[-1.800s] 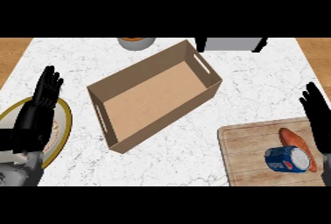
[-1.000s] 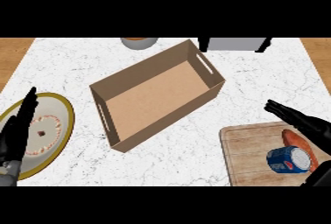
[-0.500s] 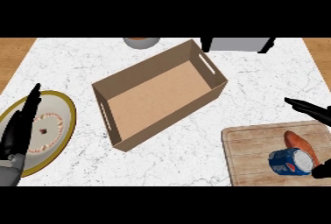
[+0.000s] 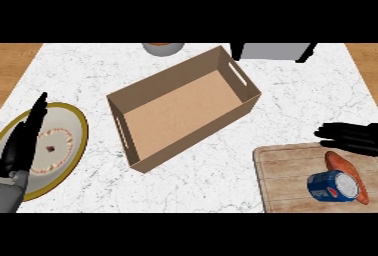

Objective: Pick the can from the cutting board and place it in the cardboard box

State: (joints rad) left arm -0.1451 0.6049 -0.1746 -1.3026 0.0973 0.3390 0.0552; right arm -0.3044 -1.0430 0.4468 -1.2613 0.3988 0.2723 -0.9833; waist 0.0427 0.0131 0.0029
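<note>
Nearest, the can (image 4: 336,186) is seen lying on its side on the cutting board (image 4: 288,175), beside an orange vegetable (image 4: 347,172). Just beyond, the right hand (image 4: 353,137) is poised for the grasp, fingers (image 4: 328,133) extended and holding nothing. The left hand (image 4: 22,142) is held edge-on over the plate (image 4: 74,132), out of the way. Farther off, the cardboard box (image 4: 181,112) is left open on the surface (image 4: 295,90).

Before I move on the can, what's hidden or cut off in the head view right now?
- Right robot hand: cut by the right edge; palm unseen.
- Orange item beside the can: partly behind it, identity unclear.
- Cup and grey object: cropped by the top edge.
- Plate: partly under the left robot hand.
</note>
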